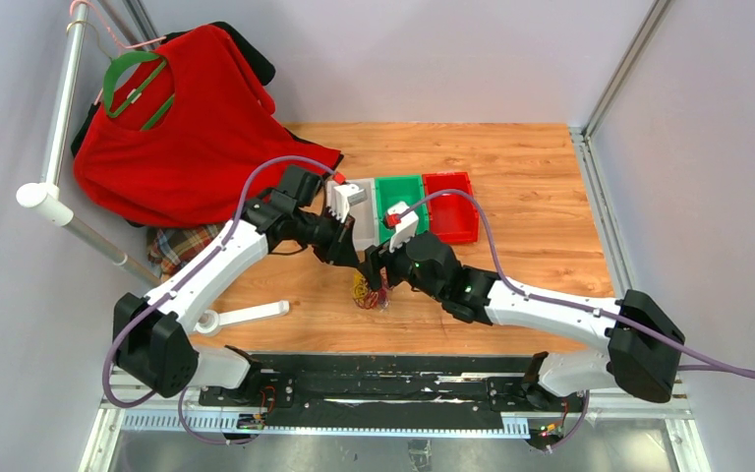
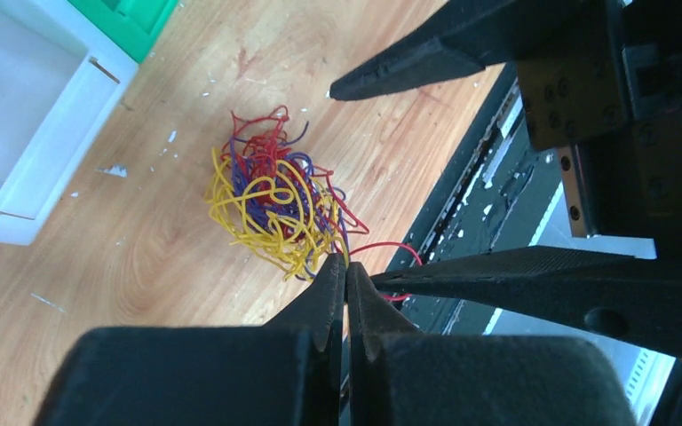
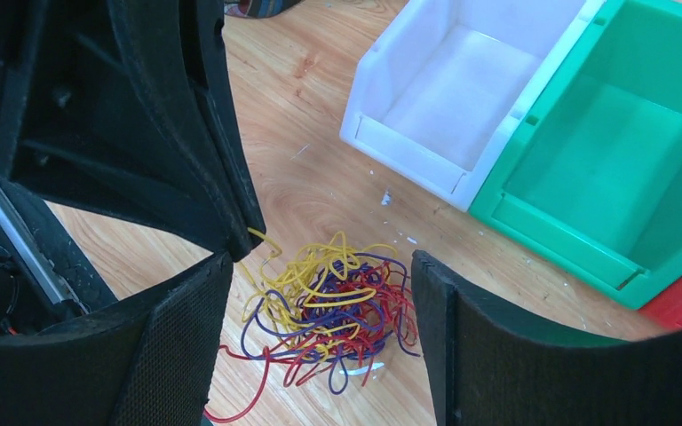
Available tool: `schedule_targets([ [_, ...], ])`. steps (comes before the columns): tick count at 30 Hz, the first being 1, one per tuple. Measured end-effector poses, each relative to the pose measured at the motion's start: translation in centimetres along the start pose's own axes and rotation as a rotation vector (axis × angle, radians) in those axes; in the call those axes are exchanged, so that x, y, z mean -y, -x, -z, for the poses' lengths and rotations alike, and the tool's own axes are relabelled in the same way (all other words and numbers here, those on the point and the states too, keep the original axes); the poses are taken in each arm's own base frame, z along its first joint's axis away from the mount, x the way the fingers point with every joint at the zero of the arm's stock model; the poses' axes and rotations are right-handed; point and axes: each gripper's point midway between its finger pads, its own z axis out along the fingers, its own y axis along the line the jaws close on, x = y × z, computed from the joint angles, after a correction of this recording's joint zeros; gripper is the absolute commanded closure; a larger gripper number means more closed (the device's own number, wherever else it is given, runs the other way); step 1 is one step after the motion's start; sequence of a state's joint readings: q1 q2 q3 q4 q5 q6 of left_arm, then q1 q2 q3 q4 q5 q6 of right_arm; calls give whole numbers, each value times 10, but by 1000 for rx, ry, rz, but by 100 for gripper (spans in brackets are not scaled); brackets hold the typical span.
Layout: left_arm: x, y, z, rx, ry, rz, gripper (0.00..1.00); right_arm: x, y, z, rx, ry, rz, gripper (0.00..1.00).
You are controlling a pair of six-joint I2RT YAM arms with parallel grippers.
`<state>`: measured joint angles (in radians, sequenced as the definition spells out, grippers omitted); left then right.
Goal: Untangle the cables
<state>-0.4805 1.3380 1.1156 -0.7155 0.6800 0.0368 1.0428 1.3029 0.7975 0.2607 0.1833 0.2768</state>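
Note:
The cables [image 1: 368,291] lie as one tangled ball of thin yellow, red and purple wires on the wooden table, between both grippers. In the left wrist view the cables [image 2: 275,200] sit just beyond my left gripper [image 2: 346,264], which is shut with a yellow strand pinched at its tips. My left gripper [image 1: 359,267] hangs over the ball's left side. My right gripper [image 3: 321,264] is open, its two fingers standing on either side of the cables [image 3: 337,306], empty. It shows in the top view [image 1: 381,267] right beside the left one.
A white bin [image 1: 364,228], a green bin [image 1: 400,197] and a red bin [image 1: 450,206] stand in a row just behind the cables. A red shirt [image 1: 197,128] hangs at the back left. A white tool [image 1: 246,315] lies at the front left. A black rail [image 2: 488,177] runs close along the table's near edge.

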Motion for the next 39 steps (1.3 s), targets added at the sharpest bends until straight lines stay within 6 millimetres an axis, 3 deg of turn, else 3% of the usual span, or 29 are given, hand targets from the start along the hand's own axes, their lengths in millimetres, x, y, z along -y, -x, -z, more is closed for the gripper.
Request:
schedule_targets([
  [5, 2, 10, 8, 15, 12, -4, 99, -3, 4, -2, 11, 6, -5, 29],
  [15, 38, 36, 30, 96, -89, -55, 99, -3, 7, -5, 57, 0, -30, 31],
  [28, 55, 31, 37, 69, -149, -48, 99, 4, 13, 16, 148, 17, -110, 34],
  [39, 60, 26, 38, 43, -156, -39, 99, -6, 25, 20, 192, 81, -151, 34],
])
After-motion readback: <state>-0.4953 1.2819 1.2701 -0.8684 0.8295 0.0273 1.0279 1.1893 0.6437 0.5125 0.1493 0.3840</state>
